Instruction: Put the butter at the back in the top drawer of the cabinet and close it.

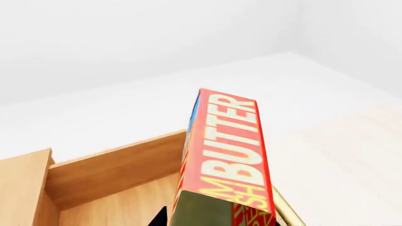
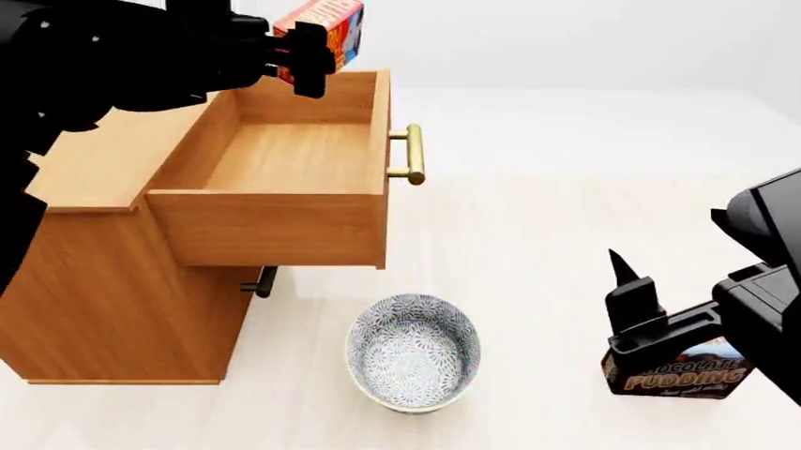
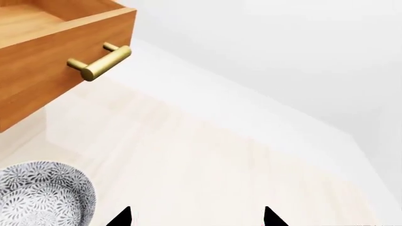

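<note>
The butter (image 2: pixel 328 26), a red-orange carton with white letters, hangs above the far edge of the pulled-out top drawer (image 2: pixel 281 159) of the wooden cabinet (image 2: pixel 113 291). My left gripper (image 2: pixel 300 54) is shut on the butter (image 1: pixel 227 160), which fills the left wrist view above the drawer floor (image 1: pixel 119 207). Low at the right my right gripper (image 2: pixel 626 281) stands open and holds nothing. In the right wrist view my right gripper (image 3: pixel 196 217) points over the pale floor toward the drawer's brass handle (image 3: pixel 100 62).
A patterned blue-and-white bowl (image 2: pixel 414 351) sits on the floor below the drawer front. A brown chocolate pudding box (image 2: pixel 676 373) lies under my right arm. A lower drawer handle (image 2: pixel 261 281) shows beneath the open drawer. The bowl (image 3: pixel 43 194) also shows near my right gripper.
</note>
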You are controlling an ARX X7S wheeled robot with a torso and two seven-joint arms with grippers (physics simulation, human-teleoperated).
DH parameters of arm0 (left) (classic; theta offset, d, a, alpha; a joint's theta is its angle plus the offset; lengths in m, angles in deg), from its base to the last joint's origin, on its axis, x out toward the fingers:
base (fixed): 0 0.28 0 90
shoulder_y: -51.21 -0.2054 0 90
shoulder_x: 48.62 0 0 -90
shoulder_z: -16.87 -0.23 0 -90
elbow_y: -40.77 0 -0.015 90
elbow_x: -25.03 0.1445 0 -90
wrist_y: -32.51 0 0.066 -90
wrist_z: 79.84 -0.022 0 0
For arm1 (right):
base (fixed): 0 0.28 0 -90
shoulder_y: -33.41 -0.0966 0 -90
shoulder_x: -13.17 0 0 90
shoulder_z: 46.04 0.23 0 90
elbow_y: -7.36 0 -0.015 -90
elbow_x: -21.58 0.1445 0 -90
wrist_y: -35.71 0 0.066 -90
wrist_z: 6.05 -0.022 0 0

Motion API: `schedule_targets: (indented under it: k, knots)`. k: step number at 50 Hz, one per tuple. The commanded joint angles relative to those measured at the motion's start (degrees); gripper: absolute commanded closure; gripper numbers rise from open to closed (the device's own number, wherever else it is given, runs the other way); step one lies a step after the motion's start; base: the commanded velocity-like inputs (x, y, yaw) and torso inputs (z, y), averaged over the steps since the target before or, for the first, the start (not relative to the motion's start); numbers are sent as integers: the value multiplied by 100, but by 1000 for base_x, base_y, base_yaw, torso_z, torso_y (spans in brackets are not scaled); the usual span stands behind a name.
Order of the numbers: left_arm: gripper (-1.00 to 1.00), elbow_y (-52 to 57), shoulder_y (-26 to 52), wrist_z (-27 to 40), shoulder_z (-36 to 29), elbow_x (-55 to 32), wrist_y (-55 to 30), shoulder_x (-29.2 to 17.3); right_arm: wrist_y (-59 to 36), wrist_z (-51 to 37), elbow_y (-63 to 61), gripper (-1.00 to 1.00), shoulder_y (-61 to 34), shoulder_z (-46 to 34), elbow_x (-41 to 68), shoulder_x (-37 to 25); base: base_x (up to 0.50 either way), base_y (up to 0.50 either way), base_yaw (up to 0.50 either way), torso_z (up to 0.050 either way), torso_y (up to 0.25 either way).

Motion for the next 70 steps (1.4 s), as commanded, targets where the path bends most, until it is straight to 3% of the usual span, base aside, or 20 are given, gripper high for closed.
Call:
schedule_targets:
  k: [1, 52, 70]
  knots:
    - [100, -497, -33, -177, 96, 279, 269, 237, 18, -12, -11, -100, 35, 45, -14, -59, 0, 0, 0, 0, 0]
    - [100, -3023, -204, -1551, -217, 848, 1002, 1377, -19, -46, 4, -100, 128, 183, -49, -187, 0, 0, 0, 0, 1]
    - [100, -3143, -367, -1573, 75, 1101, 993, 1458, -12, -62, 7, -100, 184, 217, -101, -232, 0, 0, 0, 1, 1]
